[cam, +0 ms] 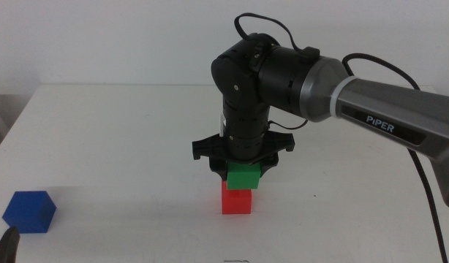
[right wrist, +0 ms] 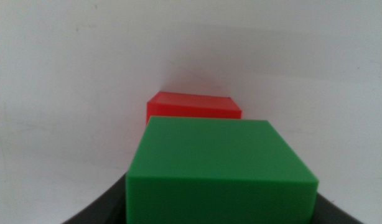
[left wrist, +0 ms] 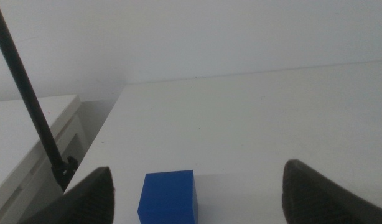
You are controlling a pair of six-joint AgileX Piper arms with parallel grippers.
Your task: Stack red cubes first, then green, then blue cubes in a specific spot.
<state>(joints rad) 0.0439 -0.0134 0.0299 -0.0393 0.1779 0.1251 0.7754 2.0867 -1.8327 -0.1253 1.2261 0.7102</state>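
Bright, even, diffuse light; white tabletop near washed out; soft faint shadows; wrist views slightly soft, near jaws blurred.

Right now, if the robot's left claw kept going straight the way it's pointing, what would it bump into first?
Probably the blue cube. It sits on the white table just ahead of the open left gripper, between its two jaws. Past it the table looks bare, though depth is hard to judge.

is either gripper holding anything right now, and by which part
The right gripper holds the green cube by its sides, over the red cube. The left gripper is open and holds nothing.
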